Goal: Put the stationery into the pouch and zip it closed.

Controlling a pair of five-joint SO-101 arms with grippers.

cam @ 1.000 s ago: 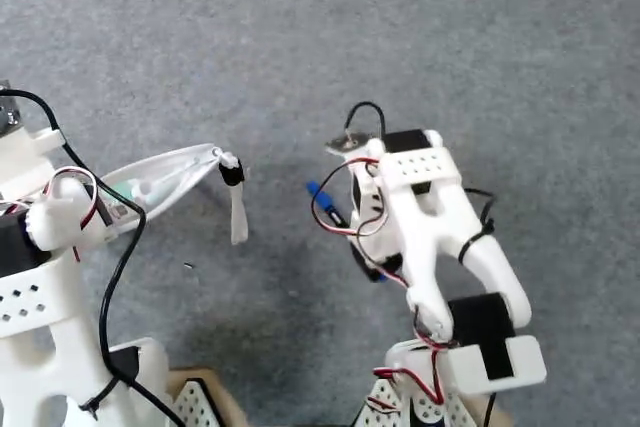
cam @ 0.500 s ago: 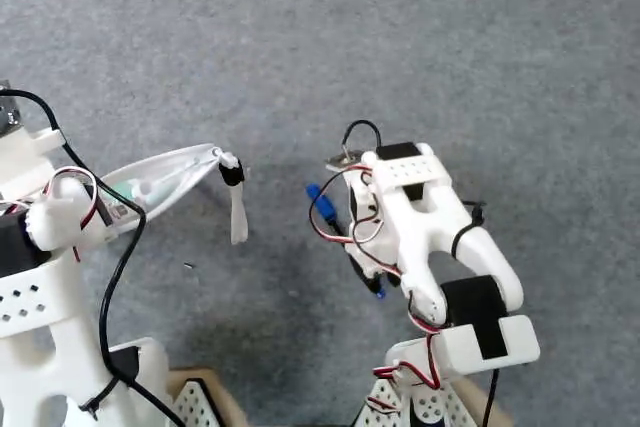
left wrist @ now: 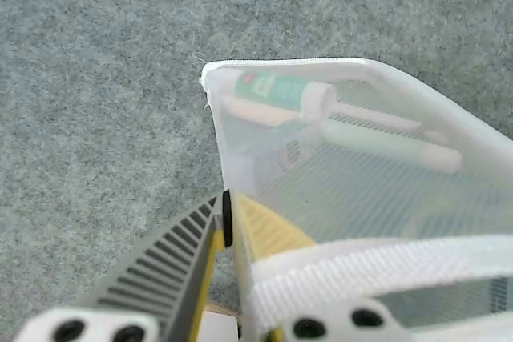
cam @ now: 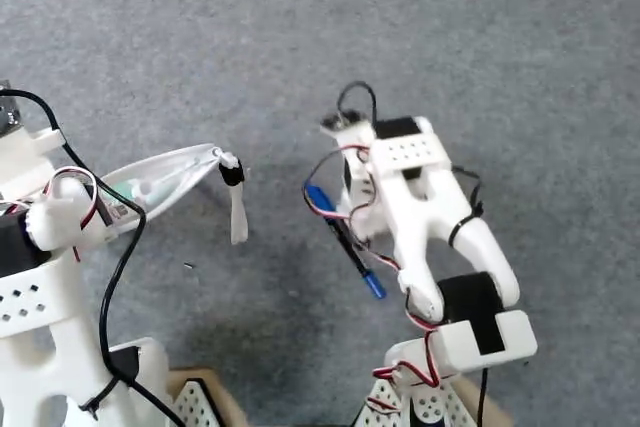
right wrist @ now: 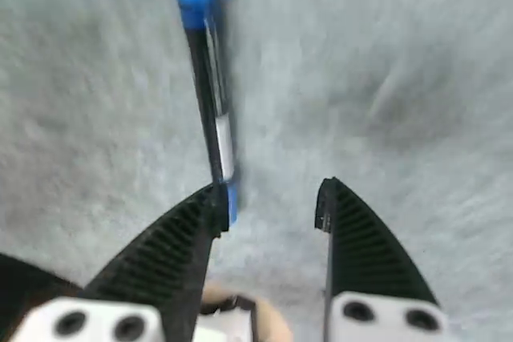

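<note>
The left arm sat folded at the near left of the counter [cam: 520, 67], its tool [left wrist: 228, 215] clamped on the edge of the mesh pouch [left wrist: 361, 198], which held several items; the right arm leaned forward over the middle, its tool [right wrist: 268, 198] pointing down with fingers spread apart and gripping nothing. The blue-and-black pen [right wrist: 210, 102] lay on the counter, clear of the fingers.

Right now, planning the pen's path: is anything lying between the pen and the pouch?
Nothing visible but bare table. The pouch has its white strap lying at its tip, on the side facing the pen.
</note>
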